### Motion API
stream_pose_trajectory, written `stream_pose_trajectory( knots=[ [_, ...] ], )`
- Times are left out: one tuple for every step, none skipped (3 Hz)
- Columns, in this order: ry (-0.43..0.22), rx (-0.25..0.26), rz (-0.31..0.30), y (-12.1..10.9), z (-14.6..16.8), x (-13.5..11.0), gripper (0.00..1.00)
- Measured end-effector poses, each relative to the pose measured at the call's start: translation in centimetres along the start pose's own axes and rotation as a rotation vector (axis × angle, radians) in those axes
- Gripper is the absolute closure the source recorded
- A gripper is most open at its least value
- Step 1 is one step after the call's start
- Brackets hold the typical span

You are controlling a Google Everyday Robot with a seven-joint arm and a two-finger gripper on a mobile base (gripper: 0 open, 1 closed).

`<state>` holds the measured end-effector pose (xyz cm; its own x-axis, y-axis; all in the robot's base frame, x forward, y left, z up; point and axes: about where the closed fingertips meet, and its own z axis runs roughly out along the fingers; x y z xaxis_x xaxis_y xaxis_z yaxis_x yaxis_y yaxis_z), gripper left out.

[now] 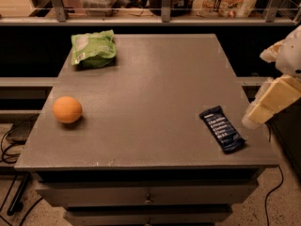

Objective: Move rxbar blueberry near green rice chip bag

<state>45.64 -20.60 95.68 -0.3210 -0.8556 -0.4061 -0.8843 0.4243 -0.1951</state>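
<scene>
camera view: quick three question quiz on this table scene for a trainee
1. True or false: the slim dark navy-blue rxbar blueberry touches the puffy light-green rice chip bag.
2. Which lies nearest the cream gripper, which is at the right edge of the grey table? A) the round orange fruit B) the bar C) the bag
3. Fill in: the bag lies at the table's far-____ corner.
Key: 1 false; 2 B; 3 left
</scene>
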Motion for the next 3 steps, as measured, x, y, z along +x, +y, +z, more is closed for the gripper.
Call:
stream_pose_trajectory(
  knots=[
    [-0.056, 0.01, 0.047, -0.26, 2.12, -0.8, 0.0],
    [-0.065, 0.021, 0.048, -0.46, 2.14, -1.01, 0.0],
    [-0.101, -0.014, 0.102, -0.3, 2.78, -1.01, 0.0]
  ],
)
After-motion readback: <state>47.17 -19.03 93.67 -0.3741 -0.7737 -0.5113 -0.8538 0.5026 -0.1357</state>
